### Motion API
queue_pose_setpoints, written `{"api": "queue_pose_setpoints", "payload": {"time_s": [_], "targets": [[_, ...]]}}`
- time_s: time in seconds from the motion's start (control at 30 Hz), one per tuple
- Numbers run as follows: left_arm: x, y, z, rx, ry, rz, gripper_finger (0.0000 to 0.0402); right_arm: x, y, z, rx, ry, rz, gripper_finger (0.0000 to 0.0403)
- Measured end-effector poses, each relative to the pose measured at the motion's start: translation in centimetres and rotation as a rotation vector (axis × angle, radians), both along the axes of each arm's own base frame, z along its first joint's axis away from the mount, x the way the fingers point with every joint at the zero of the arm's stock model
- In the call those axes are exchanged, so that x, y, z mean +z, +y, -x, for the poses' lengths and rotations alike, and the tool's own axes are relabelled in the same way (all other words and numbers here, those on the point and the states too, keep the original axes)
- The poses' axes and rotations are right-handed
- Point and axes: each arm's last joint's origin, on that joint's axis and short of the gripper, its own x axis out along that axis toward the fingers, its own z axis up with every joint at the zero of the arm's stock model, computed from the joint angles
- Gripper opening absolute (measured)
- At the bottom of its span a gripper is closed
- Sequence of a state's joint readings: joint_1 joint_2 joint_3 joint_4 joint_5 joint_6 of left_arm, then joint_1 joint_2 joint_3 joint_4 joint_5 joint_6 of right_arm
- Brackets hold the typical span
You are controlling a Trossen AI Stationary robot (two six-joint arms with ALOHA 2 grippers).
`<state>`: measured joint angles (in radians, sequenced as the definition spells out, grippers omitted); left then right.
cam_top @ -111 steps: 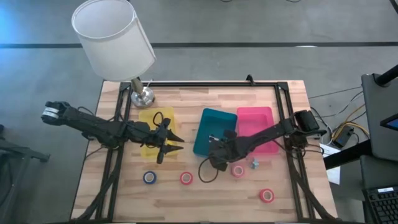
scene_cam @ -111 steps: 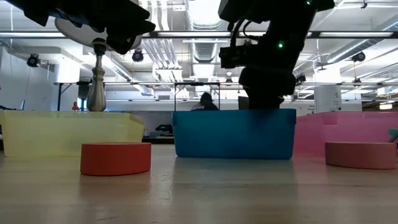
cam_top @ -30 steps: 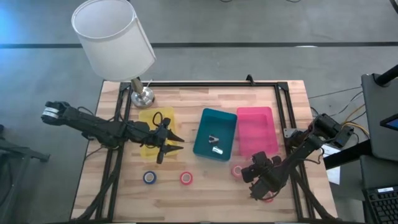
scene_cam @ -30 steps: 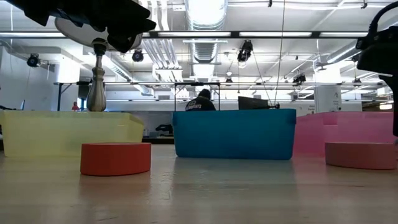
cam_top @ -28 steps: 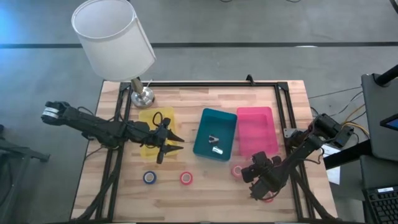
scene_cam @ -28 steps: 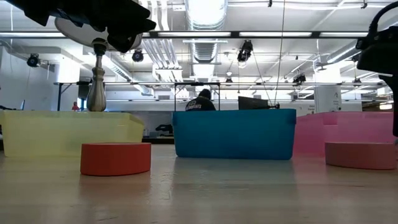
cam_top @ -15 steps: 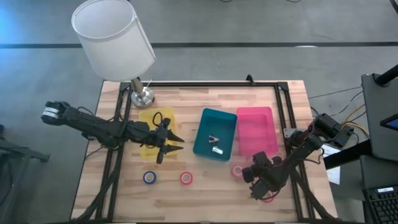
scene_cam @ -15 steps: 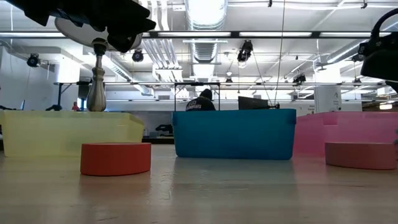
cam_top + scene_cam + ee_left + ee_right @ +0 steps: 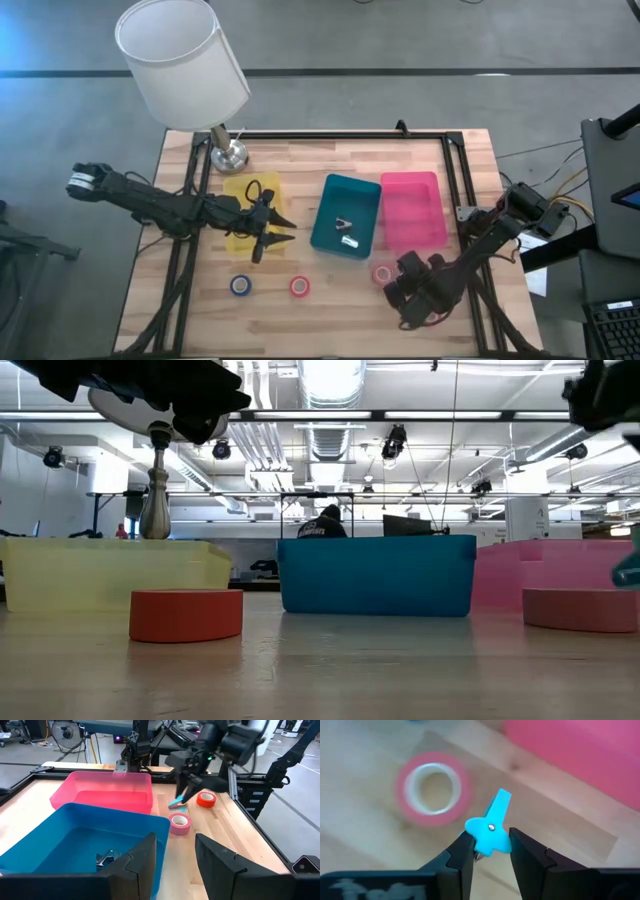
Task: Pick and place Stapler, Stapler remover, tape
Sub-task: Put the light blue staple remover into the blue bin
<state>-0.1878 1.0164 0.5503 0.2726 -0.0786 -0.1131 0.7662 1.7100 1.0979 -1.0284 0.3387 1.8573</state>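
A wooden tabletop [image 9: 330,300] carries, left to right, a yellow tray [image 9: 240,192], a blue tray [image 9: 350,205] holding two small metal pieces too small to identify [image 9: 345,226], and a pink tray [image 9: 412,205], with a blue tape roll [image 9: 240,285], a red tape roll [image 9: 299,286] and a pink tape roll [image 9: 382,273] in front of them. The left gripper [image 9: 275,229] hovers beside the yellow tray, fingers apart. Past the pink roll the right gripper [image 9: 487,845] has its fingers clamped on a light-blue plastic stapler remover [image 9: 490,830], held above the wood near the pink tray; another red roll [image 9: 206,799] beyond it is mostly hidden under that arm in the high view.
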Motion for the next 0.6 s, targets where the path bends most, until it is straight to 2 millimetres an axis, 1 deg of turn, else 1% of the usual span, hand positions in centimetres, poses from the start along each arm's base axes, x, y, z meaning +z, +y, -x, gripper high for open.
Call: {"api": "queue_pose_setpoints", "payload": {"time_s": [0.13,0.23,0.33,0.43,0.53,0.6], "targets": [[0.0,0.0,0.0,0.0,0.0,0.0,0.014,1.7,1.0,-1.0,0.065,-0.047,-0.031,0.0107],[0.0,0.0,0.0,0.0,0.0,0.0,0.014,2.9,1.7,-1.8,0.163,-0.143,0.007,0.0107],[0.0,0.0,0.0,0.0,0.0,0.0,0.014,4.1,2.4,-2.7,0.33,-0.258,0.127,0.0107],[0.0,0.0,0.0,-0.001,0.0,0.0,0.014,5.4,2.7,-3.5,0.458,-0.338,0.292,0.0107],[0.0,0.0,0.0,-0.001,0.0,0.001,0.014,6.3,2.2,-4.2,0.48,-0.384,0.469,0.0107],[0.0,0.0,0.0,0.0,0.0,0.006,0.014,6.5,1.6,-4.7,0.466,-0.39,0.537,0.0107]]}}
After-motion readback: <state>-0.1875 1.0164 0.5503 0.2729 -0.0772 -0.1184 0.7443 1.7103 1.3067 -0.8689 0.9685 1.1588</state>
